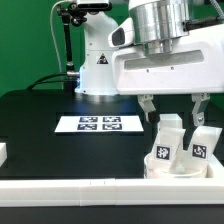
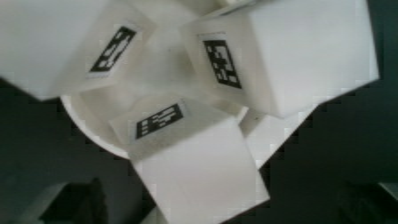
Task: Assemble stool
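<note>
Your gripper (image 1: 174, 106) hangs spread above three white rectangular plastic leg blocks (image 1: 164, 150) on the white round plastic seat disc (image 1: 176, 171). They seem loosely seated, so lowering off-centre could topple one.

seat (image 1: 182, 171): mostly hidden behind the leg blocks and the rail (image 1: 100, 190) at lower right.
leg blocks (image 2: 267, 60): blurred in wrist view, cut by frame edges.
gripper (image 1: 174, 103): spread fingertips dark, small.

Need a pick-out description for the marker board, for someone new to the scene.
Start at the black table. Near its middle, in front of the robot's white base, lies the marker board, thin and flat. Unlike the stool's leg blocks, it carries a grid of several tags.
</note>
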### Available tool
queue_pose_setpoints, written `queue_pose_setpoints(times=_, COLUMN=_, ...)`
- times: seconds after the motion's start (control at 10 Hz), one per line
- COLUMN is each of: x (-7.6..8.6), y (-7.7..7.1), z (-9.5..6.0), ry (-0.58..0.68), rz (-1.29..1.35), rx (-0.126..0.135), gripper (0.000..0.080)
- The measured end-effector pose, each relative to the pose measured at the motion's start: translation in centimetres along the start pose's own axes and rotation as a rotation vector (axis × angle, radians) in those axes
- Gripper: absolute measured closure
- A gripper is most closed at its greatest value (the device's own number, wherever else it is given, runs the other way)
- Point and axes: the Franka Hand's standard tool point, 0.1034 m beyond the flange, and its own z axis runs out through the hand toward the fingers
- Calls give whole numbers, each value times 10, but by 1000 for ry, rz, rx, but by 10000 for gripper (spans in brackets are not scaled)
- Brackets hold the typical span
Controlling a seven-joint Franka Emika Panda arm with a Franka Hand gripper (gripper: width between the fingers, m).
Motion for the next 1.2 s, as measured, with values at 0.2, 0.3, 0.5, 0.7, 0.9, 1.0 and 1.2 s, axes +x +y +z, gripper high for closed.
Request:
queue_pose_setpoints(times=0.2, x=1, y=1, z=0, ry=3, rz=-161, rx=-4, gripper=150)
queue_pose_setpoints(times=0.3, x=1, y=1, z=0, ry=6, rz=-279, rx=-10, gripper=150)
queue_pose_setpoints(times=0.5, x=-2, y=-3, z=1, ry=26, rz=-516, rx=-17, gripper=150)
queue_pose_setpoints(times=0.7, x=-3, y=-3, z=2, ry=22, rz=-772, rx=-32, gripper=150)
queue_pose_setpoints(times=0.9, x=0, y=0, z=1, ry=18, rz=-989, rx=-40, gripper=150)
queue_pose_setpoints(times=1.0, x=-1, y=1, z=2, ry=15, rz=-1066, rx=-42, gripper=150)
queue_pose_setpoints(times=1.2, x=-1, y=2, z=3, ry=10, rz=-1236, rx=-60, gripper=150)
